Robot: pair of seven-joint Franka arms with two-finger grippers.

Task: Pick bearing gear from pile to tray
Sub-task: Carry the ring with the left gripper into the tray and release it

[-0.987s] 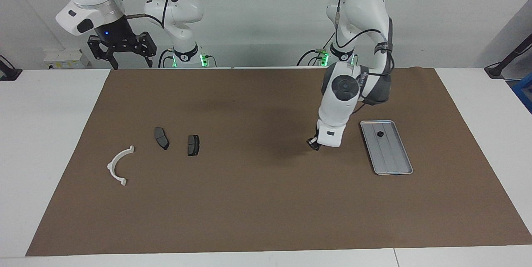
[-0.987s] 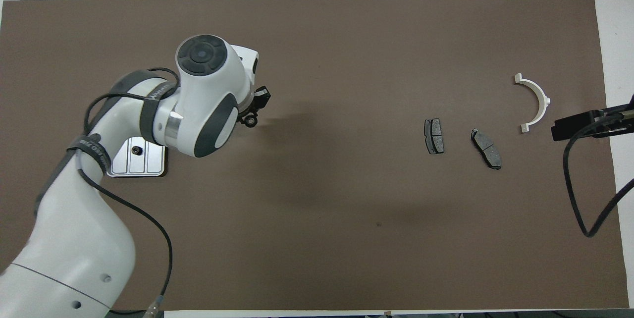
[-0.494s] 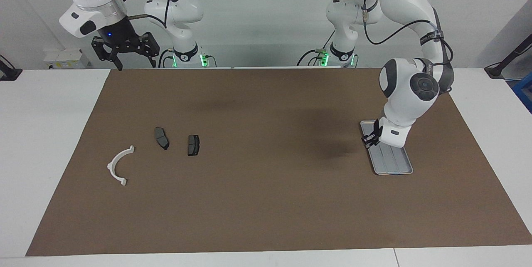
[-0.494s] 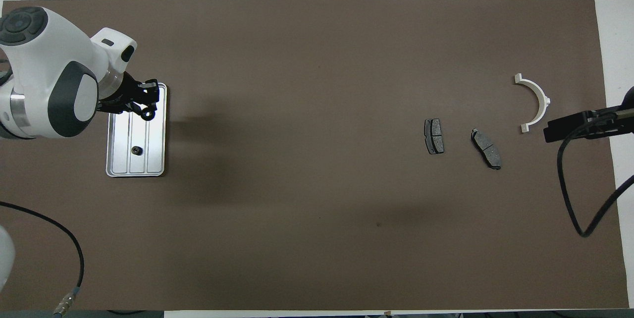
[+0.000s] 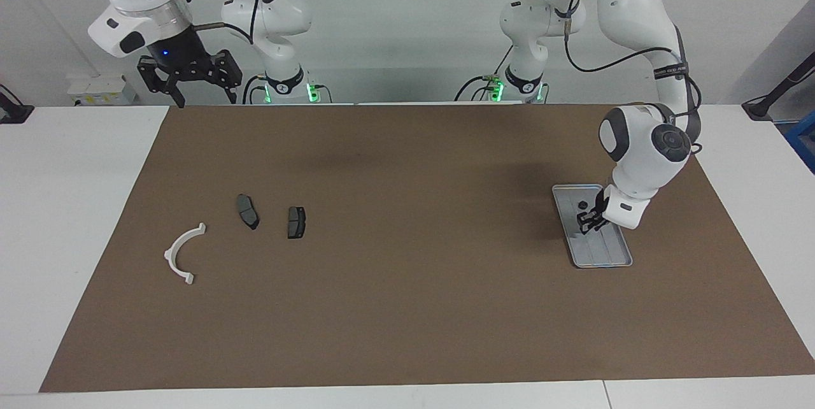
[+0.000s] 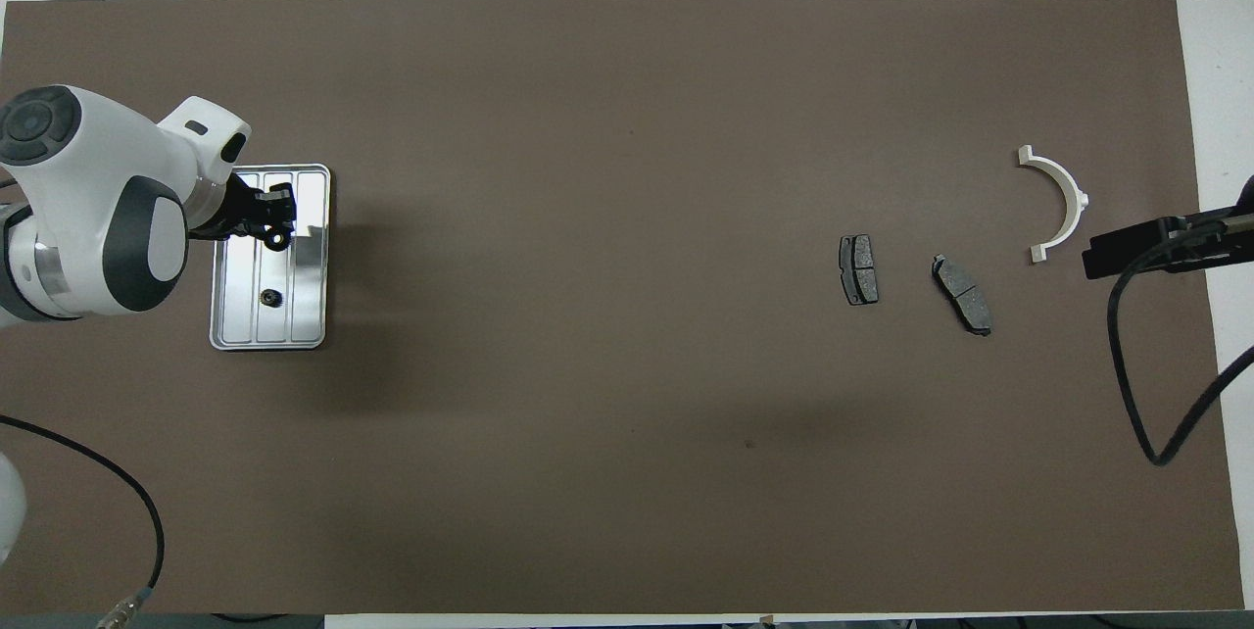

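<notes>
Now the left gripper [image 5: 586,223], jaws clamped on a small black gear [image 6: 277,239], hangs over the tray [image 5: 619,257]. Another gear [image 6: 267,296] lies in it. The right gripper [image 5: 189,78] waits apart, jaws wide.

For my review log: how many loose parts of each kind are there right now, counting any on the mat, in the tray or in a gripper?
White curved arc: 1, on the mat.
Dark grey pads: 2, on the mat.
Small black round pieces: 2, one lying in the tray at, one in the left gripper at over the tray.
Total: 5 parts.
</notes>
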